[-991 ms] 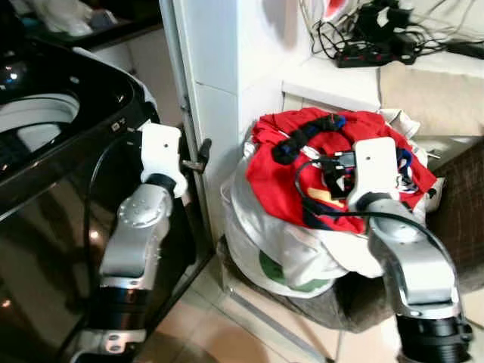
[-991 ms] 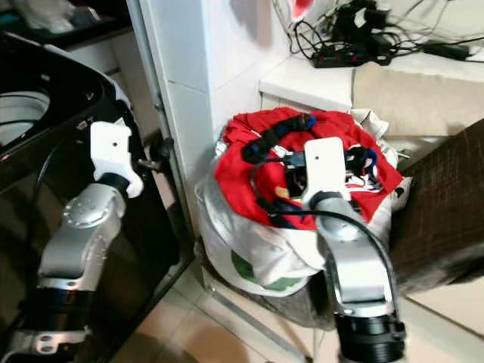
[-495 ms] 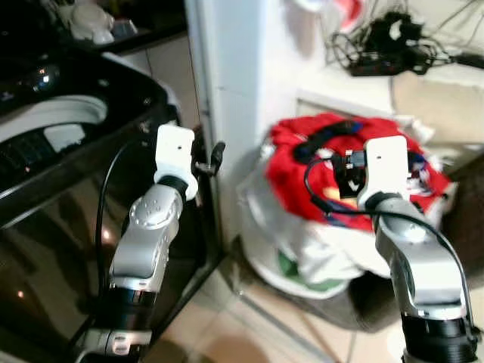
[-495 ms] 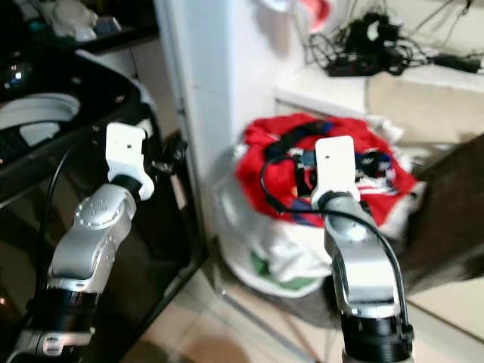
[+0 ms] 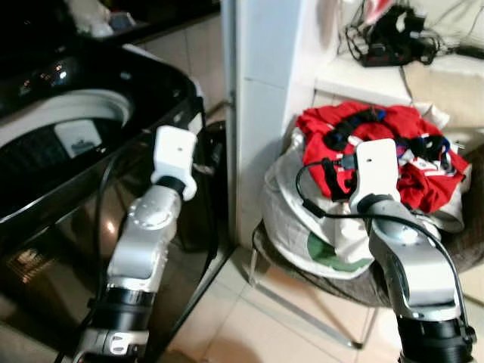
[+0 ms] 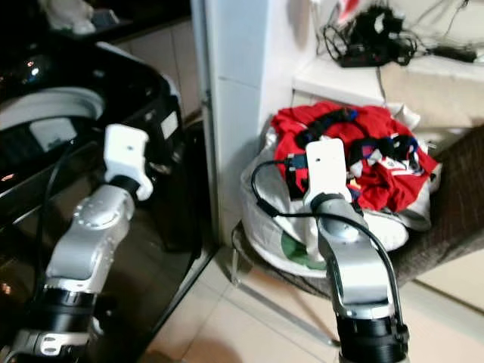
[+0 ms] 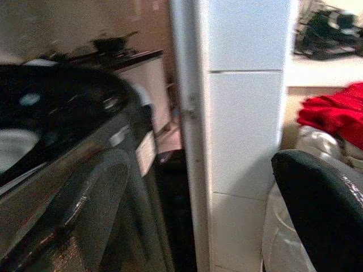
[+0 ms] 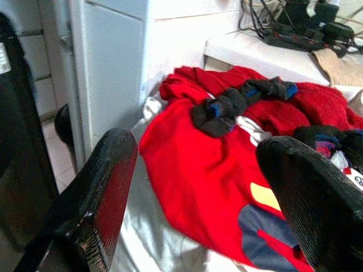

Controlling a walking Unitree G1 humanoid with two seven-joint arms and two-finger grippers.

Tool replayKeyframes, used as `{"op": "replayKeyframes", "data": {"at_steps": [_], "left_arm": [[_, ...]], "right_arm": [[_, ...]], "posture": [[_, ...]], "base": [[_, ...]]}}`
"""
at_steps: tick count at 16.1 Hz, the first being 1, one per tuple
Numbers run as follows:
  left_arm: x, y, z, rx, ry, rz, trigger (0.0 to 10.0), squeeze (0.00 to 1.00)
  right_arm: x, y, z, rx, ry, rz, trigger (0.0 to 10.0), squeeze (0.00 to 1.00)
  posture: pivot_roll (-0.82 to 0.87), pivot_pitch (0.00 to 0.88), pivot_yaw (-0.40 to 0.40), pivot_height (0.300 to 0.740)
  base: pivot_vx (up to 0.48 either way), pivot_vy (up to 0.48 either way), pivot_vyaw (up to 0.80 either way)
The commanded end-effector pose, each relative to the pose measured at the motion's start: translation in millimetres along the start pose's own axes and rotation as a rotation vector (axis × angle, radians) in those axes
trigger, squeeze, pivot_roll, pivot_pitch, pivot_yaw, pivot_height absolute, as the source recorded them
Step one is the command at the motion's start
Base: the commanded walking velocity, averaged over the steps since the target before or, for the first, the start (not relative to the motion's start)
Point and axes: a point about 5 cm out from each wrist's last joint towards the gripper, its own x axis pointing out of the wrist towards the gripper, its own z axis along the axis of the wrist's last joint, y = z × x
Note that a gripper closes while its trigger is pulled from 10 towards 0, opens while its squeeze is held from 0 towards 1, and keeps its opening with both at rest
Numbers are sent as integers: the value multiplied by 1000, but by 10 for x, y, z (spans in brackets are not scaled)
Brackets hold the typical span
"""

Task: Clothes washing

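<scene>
A heap of laundry, mostly a red garment with dark socks lying on it, was piled in a white bag on a chair just beside the white tiled pillar, with the black top-loading washing machine on the pillar's other side. The right gripper hung over the red garment with its two black fingers spread wide and nothing between them. The left gripper was raised between the washer and the pillar, likewise spread and empty, its left finger blurred against the dark washer and the bag's lower part hidden behind the right arm.
</scene>
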Motion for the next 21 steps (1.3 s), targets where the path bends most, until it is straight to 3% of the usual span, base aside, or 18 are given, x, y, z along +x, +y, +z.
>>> {"op": "replayKeyframes", "data": {"at_steps": [1,4,6,12,18,21], "left_arm": [[17,-17,41,-14,-8,0,10000,0],[14,-27,56,29,-26,-14,10000,0],[2,-43,64,1,-35,-17,10000,0],[5,19,58,1,-33,23,10000,0],[-9,45,45,-11,-28,47,10000,0],[-13,40,46,-14,-26,46,10000,0]], "right_arm": [[-1,-48,52,-11,-18,-18,10000,0],[3,-62,43,-5,-15,-22,10000,0],[6,-74,33,6,-7,-27,10000,0],[16,-63,46,-76,-19,6,10000,0],[28,-60,52,-101,-22,18,10000,0],[29,-89,57,-67,-25,8,10000,0]], "posture": [[-89,0,11,740],[-89,0,10,740],[-90,0,11,740],[-91,0,12,740],[-87,0,4,740],[-85,0,0,740]], "base": [[0,0,0],[0,0,0],[293,0,-800],[349,0,0],[353,0,723],[352,0,0]]}}
